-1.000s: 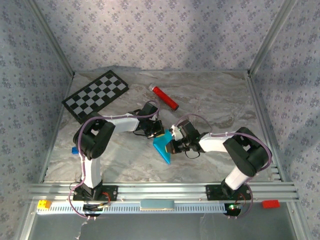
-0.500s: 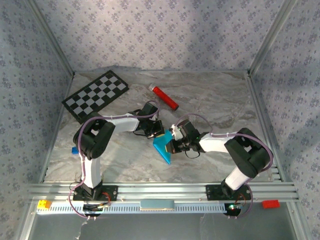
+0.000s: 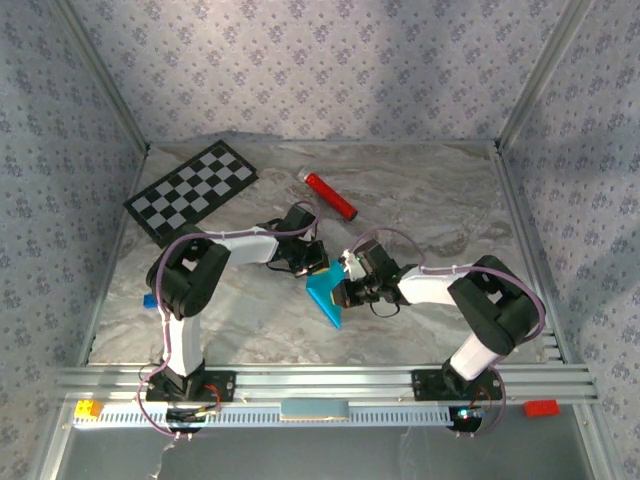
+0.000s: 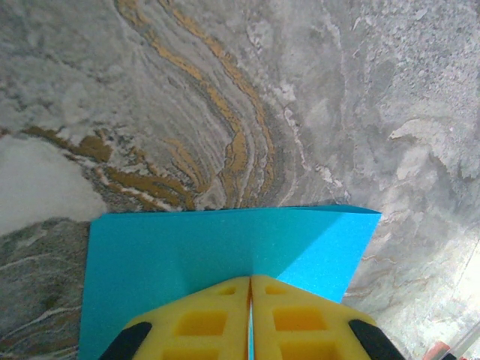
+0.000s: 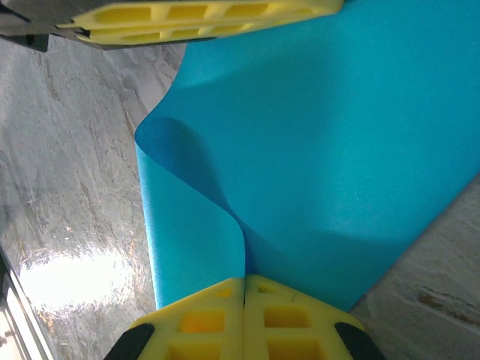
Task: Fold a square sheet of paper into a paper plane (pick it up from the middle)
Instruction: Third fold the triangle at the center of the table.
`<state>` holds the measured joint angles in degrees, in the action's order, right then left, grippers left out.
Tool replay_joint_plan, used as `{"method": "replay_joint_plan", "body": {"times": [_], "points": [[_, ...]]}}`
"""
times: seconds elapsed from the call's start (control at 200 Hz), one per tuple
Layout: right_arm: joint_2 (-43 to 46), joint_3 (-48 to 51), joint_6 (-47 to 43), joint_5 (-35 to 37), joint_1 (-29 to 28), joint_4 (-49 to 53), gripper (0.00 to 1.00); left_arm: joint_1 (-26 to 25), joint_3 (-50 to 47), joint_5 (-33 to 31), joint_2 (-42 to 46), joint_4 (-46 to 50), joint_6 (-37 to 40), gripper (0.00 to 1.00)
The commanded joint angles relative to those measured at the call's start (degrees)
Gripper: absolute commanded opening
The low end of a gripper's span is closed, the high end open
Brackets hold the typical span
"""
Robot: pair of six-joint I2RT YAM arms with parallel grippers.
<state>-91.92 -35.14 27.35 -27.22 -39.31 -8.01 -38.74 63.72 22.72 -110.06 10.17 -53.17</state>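
The cyan-blue sheet of paper (image 3: 325, 295) (folded over, one flap curling up) sits near the middle of the worktop (image 3: 450, 200). The left gripper (image 4: 250, 281) is pinched tight on its far edge, and the right gripper (image 5: 244, 283) is clamped on its right side.

No letter, number, brand or sign can be read in any view. The square sheet of paper (image 4: 225, 247) is plain blue on the faces that show. The checkerboard (image 3: 192, 190), at 10 o'clock on the table (image 3: 450, 200), carries only black and white squares. The red cylinder (image 3: 330, 196), near 12 o'clock, is too small to tell.
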Motion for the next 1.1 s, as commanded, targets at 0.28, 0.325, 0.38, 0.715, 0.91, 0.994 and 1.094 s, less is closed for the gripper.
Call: {"method": "replay_joint_plan", "body": {"times": [0.28,0.325,0.38,0.715,0.91,0.994,1.094], "points": [[-1.5,0.4,-1.3,1.8,-0.4,1.4,0.02,-0.6,1.6,-1.0,-1.3,2.5,-0.2,0.09],[-1.6,0.4,-1.3,1.7,-0.4,1.4,0.02,-0.6,1.7,-1.0,-1.3,2.5,-0.3,0.10],[-1.6,0.4,-1.4,1.7,-0.4,1.4,0.02,-0.6,2.2,-1.0,-1.1,2.5,-0.3,0.10],[-2.1,-0.6,-3.3,0.9,0.6,2.4,0.02,-0.5,6.5,-7.0,6.5,8.2,1.8,0.35],[-2.9,-1.7,-4.3,0.3,1.6,3.2,0.02,-0.5,-1.2,-8.0,14.5,4.5,-1.0,0.28],[-3.0,-2.5,-4.9,0.0,2.1,4.0,0.02,-0.5,-6.7,-7.2,18.1,0.2,-3.6,0.22],[-3.2,-3.2,-5.9,-0.4,2.6,4.9,0.02,-0.9,-13.6,-4.5,21.5,-8.0,-7.3,0.18]]}}
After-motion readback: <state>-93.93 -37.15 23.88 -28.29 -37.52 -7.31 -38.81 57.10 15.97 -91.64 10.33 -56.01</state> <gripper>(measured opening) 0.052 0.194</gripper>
